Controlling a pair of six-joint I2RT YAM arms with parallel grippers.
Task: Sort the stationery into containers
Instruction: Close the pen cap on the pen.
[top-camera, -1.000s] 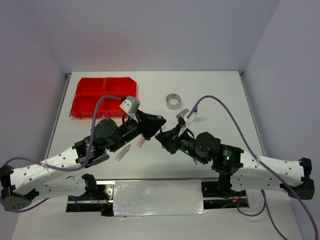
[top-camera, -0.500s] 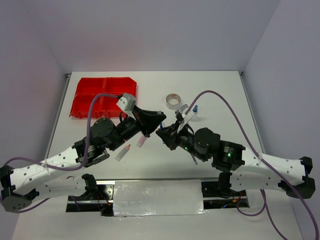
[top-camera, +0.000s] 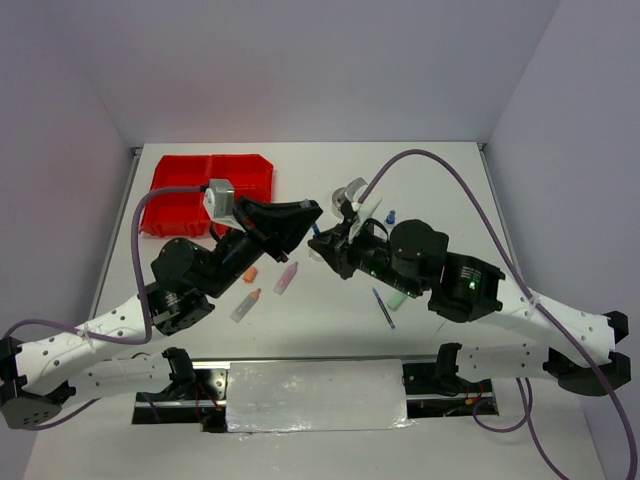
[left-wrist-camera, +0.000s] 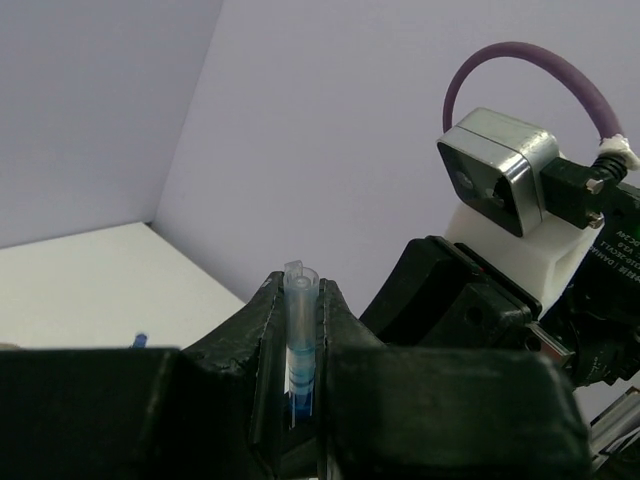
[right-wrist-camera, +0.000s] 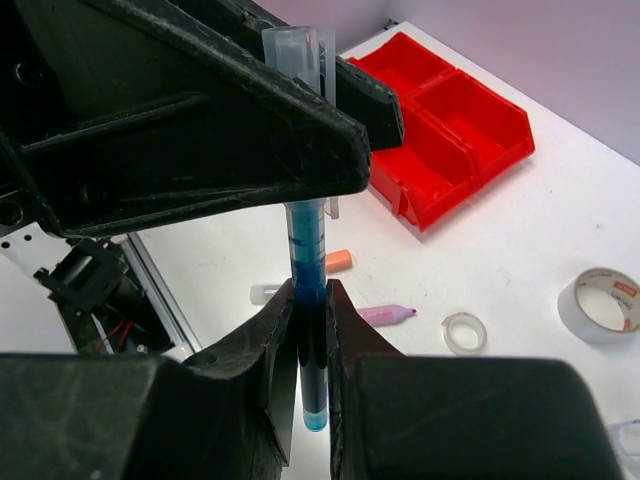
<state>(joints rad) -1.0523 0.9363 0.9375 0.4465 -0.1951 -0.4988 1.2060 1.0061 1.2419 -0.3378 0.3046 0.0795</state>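
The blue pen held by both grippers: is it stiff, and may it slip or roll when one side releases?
The blue pen probably is stiff: it runs straight between both pairs of jaws. Its smooth round barrel looks slippery, so it could slide lengthwise in a light grip. On the table it would likely roll.

Top view: even, diffuse light from overhead. The white table top (top-camera: 450, 180) is bright with only faint, soft-edged shadows, and a pink cast lies on the pale grey back wall (top-camera: 250, 90) above the bright red plastic organiser tray (top-camera: 175, 188). Left wrist view: the thin blue pen with a clear cap (left-wrist-camera: 299, 340) is sharp, while the black gripper fingers (left-wrist-camera: 240, 350) either side of it are underexposed, almost without surface detail. Right wrist view: table close to blown-out white, dark foreground shapes still showing ribs and shiny edges, pen translucent against the light.
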